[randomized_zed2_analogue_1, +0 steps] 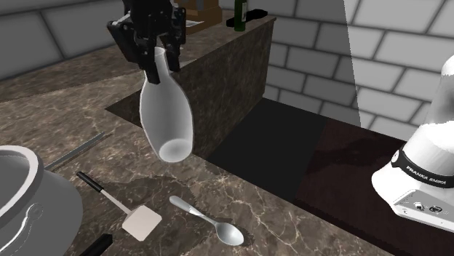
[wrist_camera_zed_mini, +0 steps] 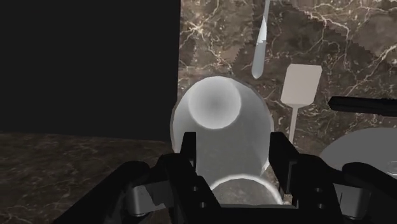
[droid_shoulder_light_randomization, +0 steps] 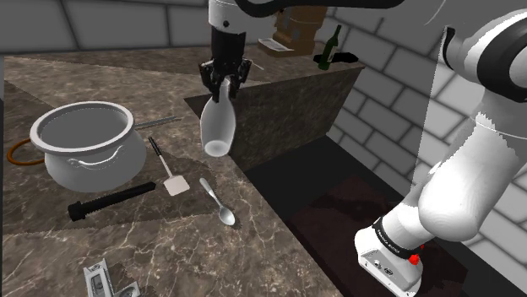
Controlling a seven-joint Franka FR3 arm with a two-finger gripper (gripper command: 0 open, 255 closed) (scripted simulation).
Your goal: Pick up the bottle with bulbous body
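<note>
A pale grey bottle [droid_shoulder_light_randomization: 217, 122] with a narrow neck and a bulbous body [randomized_zed2_analogue_1: 166, 120] hangs in the air above the dark marble counter, base down and slightly tilted. My black gripper [droid_shoulder_light_randomization: 224, 83] is shut on the bottle's neck, seen also from the other side [randomized_zed2_analogue_1: 154, 54]. In the wrist view the two fingers clasp the bottle [wrist_camera_zed_mini: 222, 127] between them, and its round base faces the counter below.
On the counter lie a grey pot [droid_shoulder_light_randomization: 87, 142], a small spatula [droid_shoulder_light_randomization: 167, 171], a spoon [droid_shoulder_light_randomization: 219, 202], a black rod [droid_shoulder_light_randomization: 110, 200] and a metal piece [droid_shoulder_light_randomization: 100, 278]. A raised marble ledge [droid_shoulder_light_randomization: 287, 93] carries a dark green bottle [droid_shoulder_light_randomization: 332, 48]. The counter edge drops to a dark floor.
</note>
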